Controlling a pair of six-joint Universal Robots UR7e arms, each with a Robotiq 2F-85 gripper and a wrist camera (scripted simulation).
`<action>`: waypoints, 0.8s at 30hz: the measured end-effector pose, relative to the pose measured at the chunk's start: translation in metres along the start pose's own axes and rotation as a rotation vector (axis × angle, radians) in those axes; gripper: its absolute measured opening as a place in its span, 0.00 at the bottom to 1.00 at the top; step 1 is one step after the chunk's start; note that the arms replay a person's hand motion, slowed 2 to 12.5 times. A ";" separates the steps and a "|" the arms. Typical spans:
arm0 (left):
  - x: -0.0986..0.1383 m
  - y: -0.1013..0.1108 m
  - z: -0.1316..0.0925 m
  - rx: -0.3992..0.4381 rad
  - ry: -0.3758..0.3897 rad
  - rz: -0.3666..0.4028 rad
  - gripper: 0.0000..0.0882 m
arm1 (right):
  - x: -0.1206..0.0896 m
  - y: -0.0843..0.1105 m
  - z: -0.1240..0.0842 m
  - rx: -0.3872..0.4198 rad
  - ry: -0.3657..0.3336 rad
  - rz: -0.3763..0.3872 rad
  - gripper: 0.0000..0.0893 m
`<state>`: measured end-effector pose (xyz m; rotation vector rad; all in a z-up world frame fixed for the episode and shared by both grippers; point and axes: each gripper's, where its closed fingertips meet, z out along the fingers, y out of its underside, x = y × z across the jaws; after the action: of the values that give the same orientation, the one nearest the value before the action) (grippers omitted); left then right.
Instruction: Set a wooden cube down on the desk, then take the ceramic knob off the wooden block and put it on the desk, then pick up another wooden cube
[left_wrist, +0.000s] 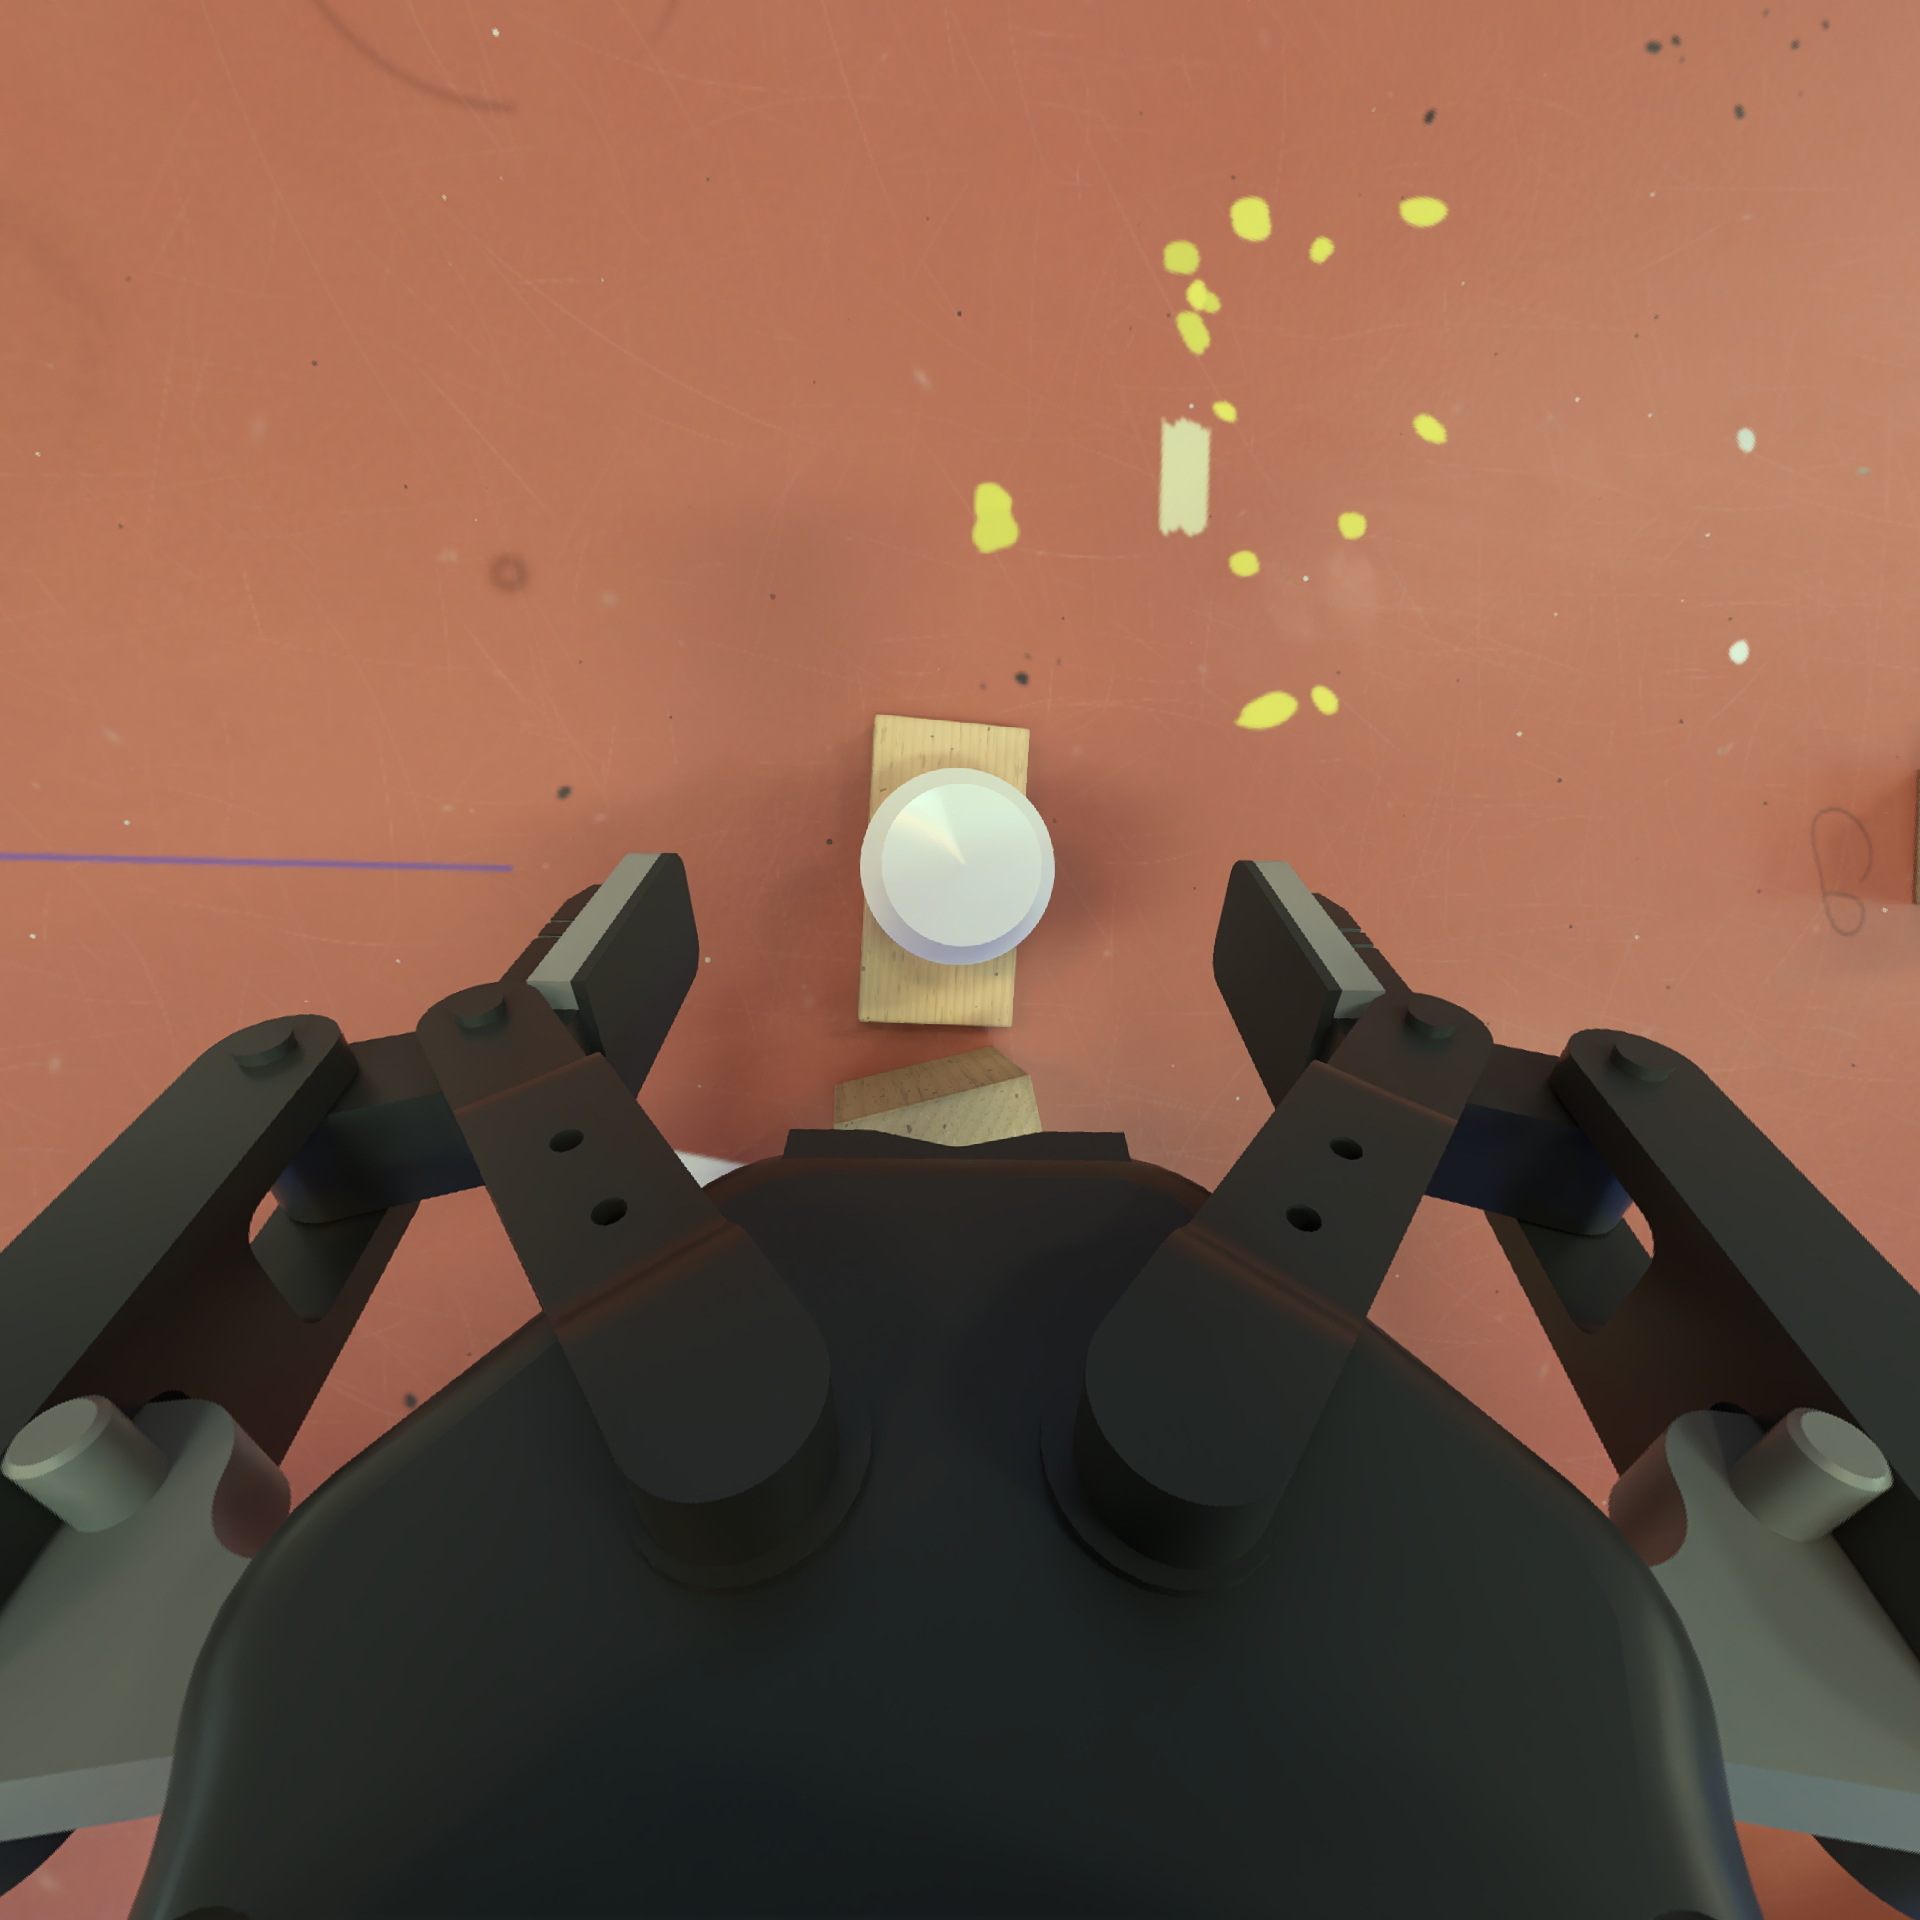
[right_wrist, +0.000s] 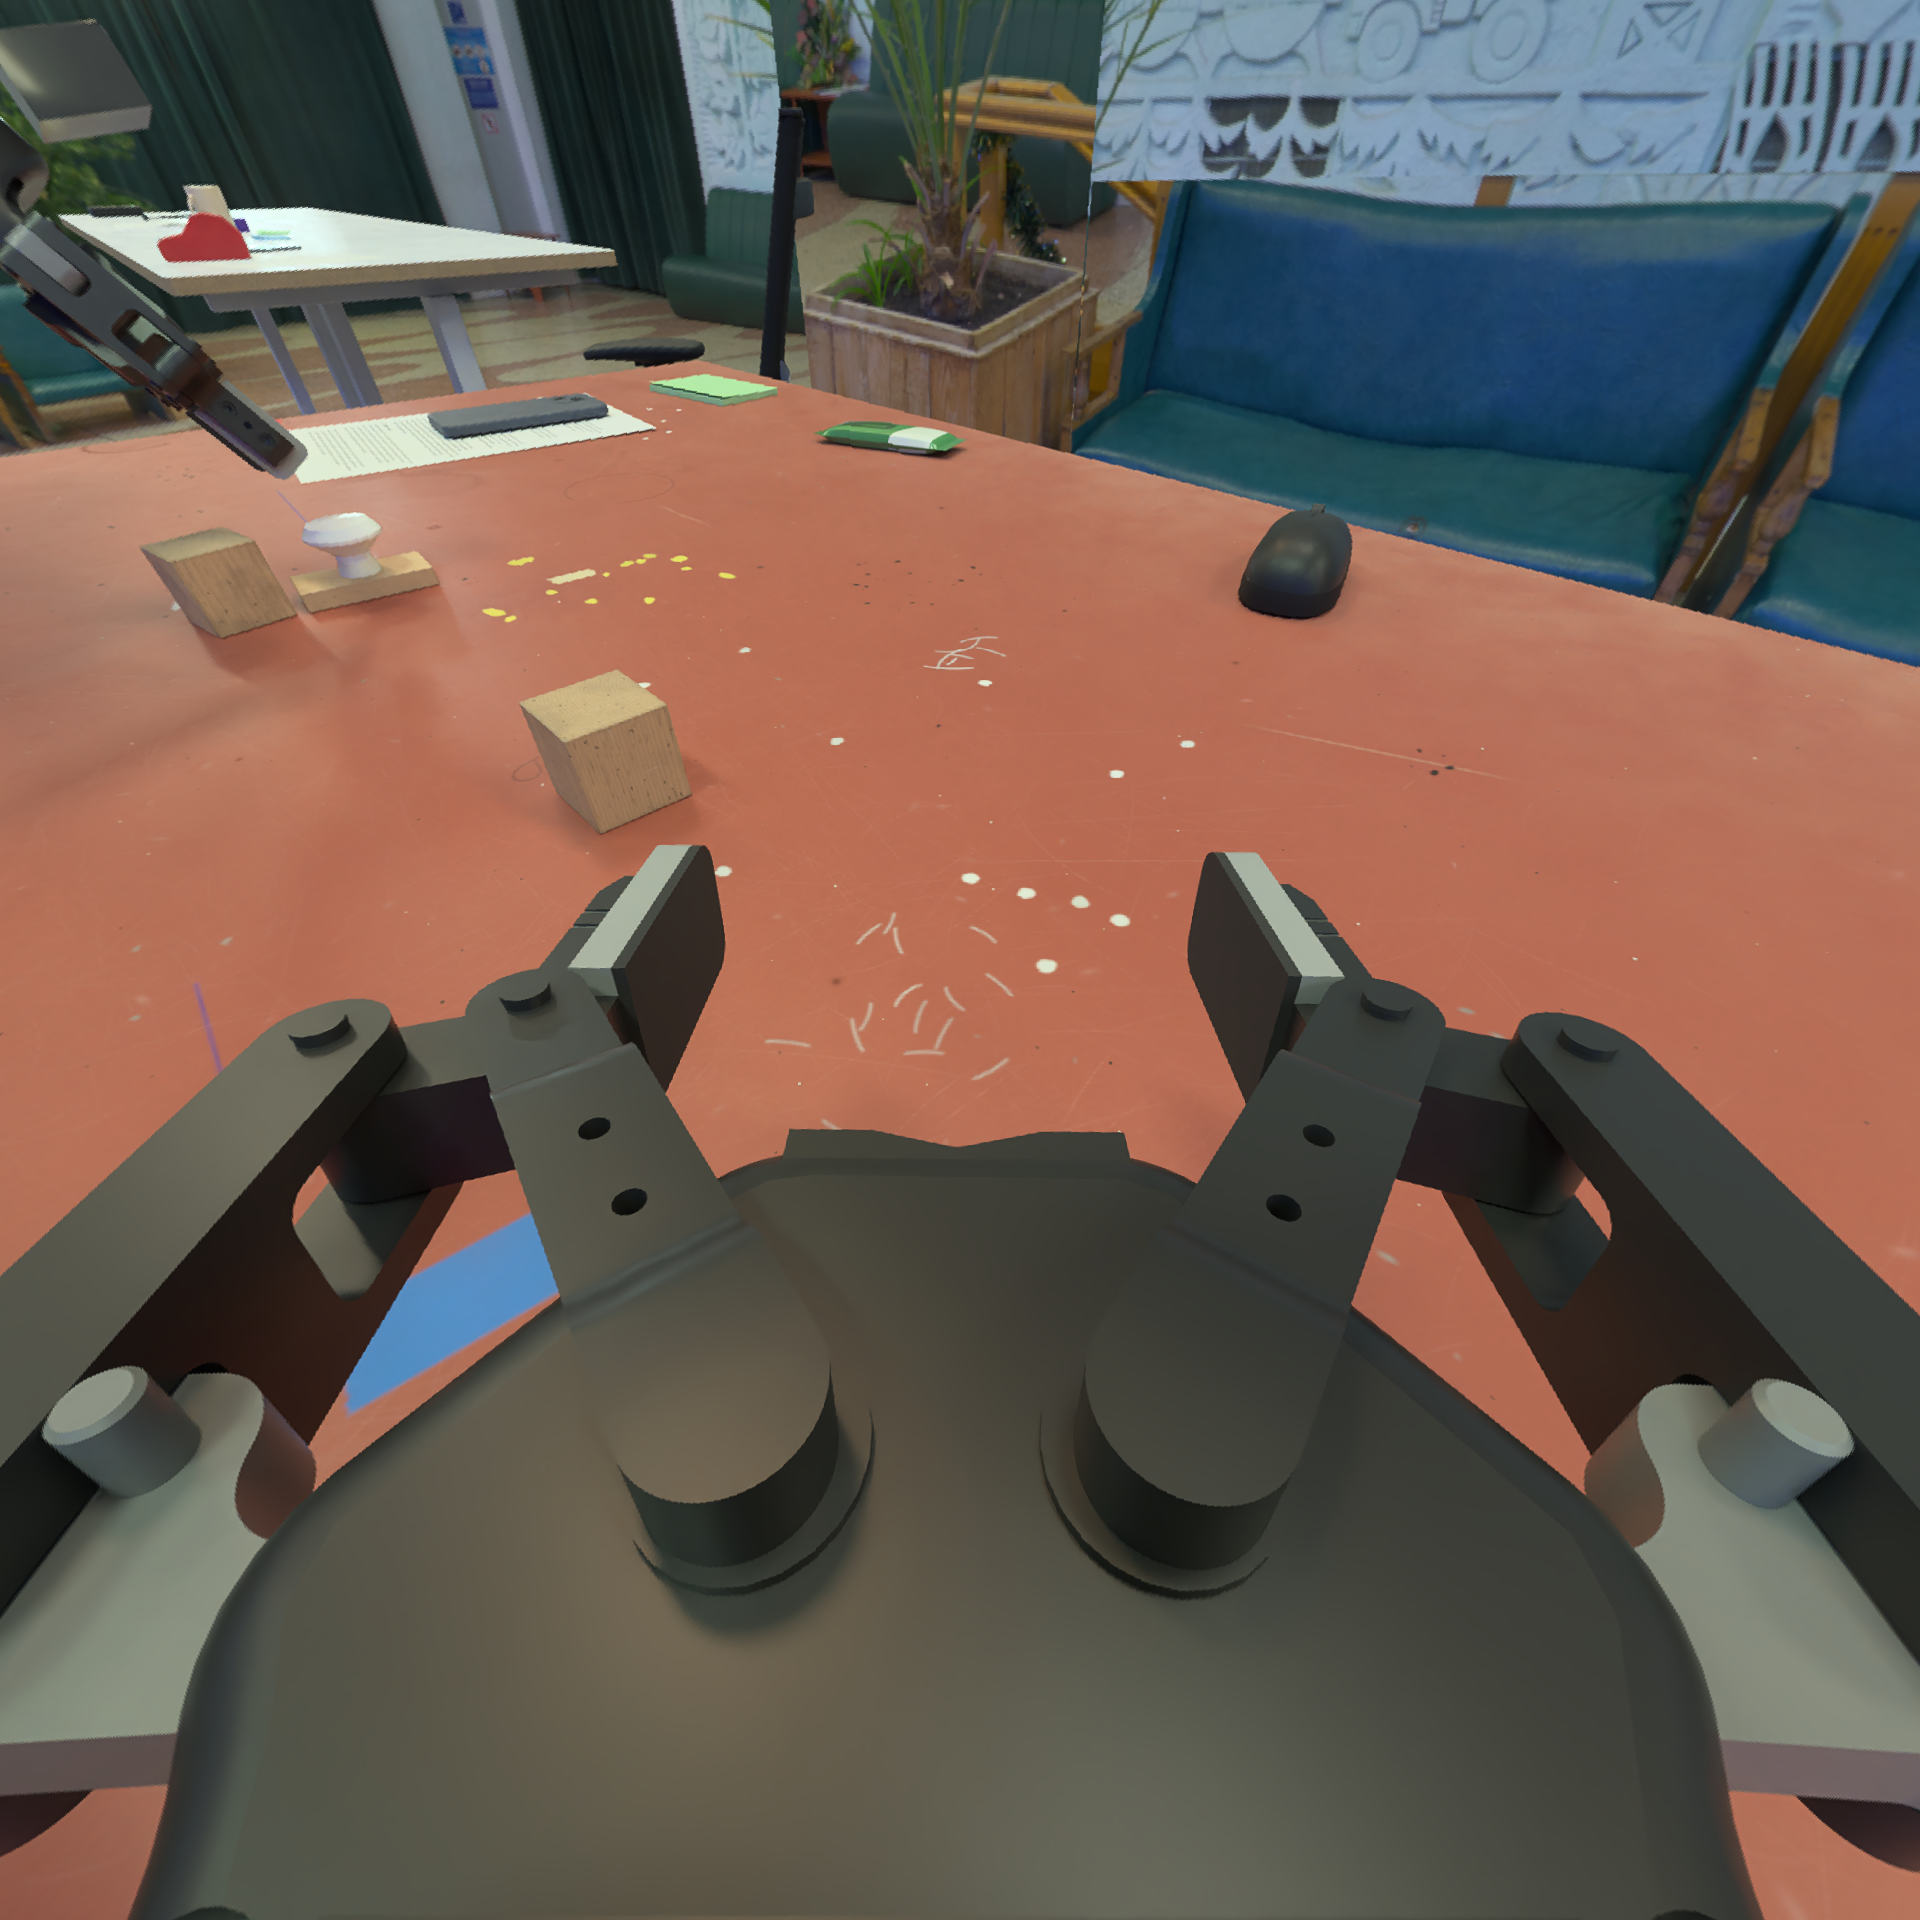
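- Two grippers are in view. The left gripper (left_wrist: 956, 935) hangs above the desk (left_wrist: 416, 416) looking straight down, fingers spread wide and holding nothing.
- Directly between and just ahead of its fingertips, at 12 o'clock, the white knob (left_wrist: 958, 864) sits upright on the flat wooden block (left_wrist: 940, 997); neither finger touches it.
- One wooden cube (left_wrist: 935, 1101) lies on the desk just beside the block's near end, at 6 o'clock from the knob, partly hidden by the gripper body.
- Yellow paint spots (left_wrist: 994, 517) and a strip of tape (left_wrist: 1183, 478) mark the desk at 1 o'clock from the knob.
- The right gripper (right_wrist: 956, 925) is low over the desk, fingers released and empty.
- In the right wrist view, a second wooden cube (right_wrist: 608, 748) rests on the desk at 11 o'clock from the fingertips, well apart from the first cube (right_wrist: 220, 580), which stands just beside the block (right_wrist: 366, 582) and knob (right_wrist: 343, 542) farther off at 10 o'clock.
- A black mouse (right_wrist: 1296, 566) sits at 1 o'clock; a sheet of paper (right_wrist: 395, 442) with a dark phone (right_wrist: 517, 414) on it, a green notepad (right_wrist: 714, 389) and a green packet (right_wrist: 890, 437) lie along the far edge.
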<state>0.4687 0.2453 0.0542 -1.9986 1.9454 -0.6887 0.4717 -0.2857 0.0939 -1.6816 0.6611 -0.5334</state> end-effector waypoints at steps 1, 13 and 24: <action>0.000 0.001 0.001 -0.004 -0.002 -0.002 0.97 | 0.000 0.000 0.000 0.000 0.000 0.000 0.87; -0.008 0.008 0.016 -0.067 -0.067 0.002 0.97 | 0.000 -0.001 -0.001 0.004 0.003 -0.002 0.87; -0.008 0.012 0.029 -0.124 -0.067 0.003 0.96 | 0.002 -0.001 -0.002 0.007 0.008 0.002 0.87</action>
<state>0.4728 0.2490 0.0226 -2.0609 1.9962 -0.5045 0.4720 -0.2877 0.0954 -1.6726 0.6663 -0.5404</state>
